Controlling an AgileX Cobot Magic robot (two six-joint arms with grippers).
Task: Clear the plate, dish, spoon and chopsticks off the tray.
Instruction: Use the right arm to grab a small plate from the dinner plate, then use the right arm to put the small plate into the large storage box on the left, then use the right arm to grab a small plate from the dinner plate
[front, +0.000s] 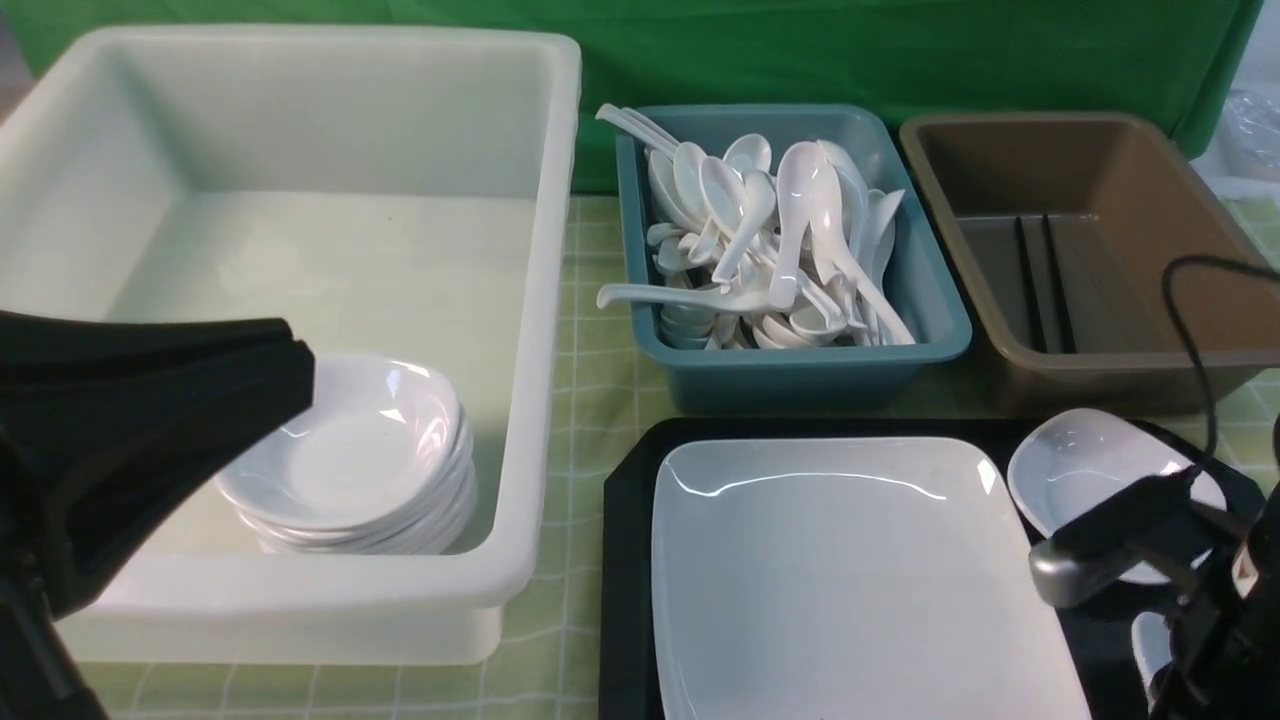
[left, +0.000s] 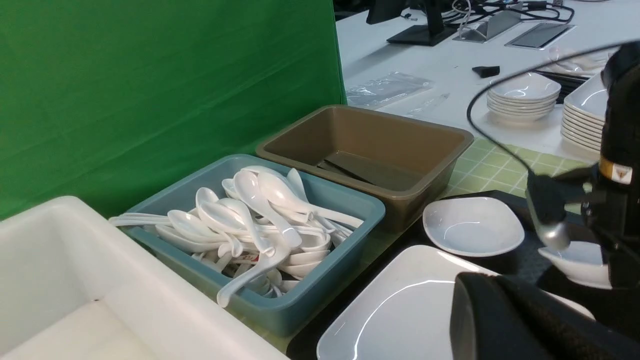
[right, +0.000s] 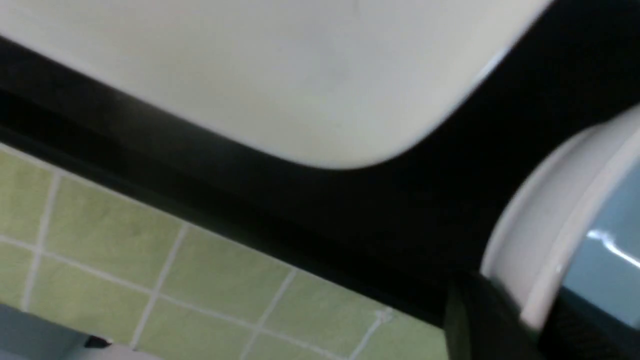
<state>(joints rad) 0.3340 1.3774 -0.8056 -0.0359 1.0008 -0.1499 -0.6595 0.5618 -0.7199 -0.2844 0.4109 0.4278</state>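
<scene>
1. Closest to the camera: left pincer (left: 487, 280), closed with nothing in it. In the front view it looms at left over the tub (front: 510, 540), so a careless swing could knock the bowls (front: 345, 440).
2. Right pincer (right: 507, 297), lower right, has a dish (right: 515, 235) by the rim. Slick edge, grip on one side only, so imo it could tip or slip out on the lift.
3. The plate (front: 850, 580), lower middle, is right beside it on the tray (front: 628, 600). Drag sideways and you'd clip it.
4. Second dish (left: 472, 225), right of frame, could get bumped by that arm.
5. Can't pick out the spoon for sure, so it could get nudged unseen.
6. Chopsticks (front: 1058, 285) are in the brown bin, upper right. Low risk.
</scene>
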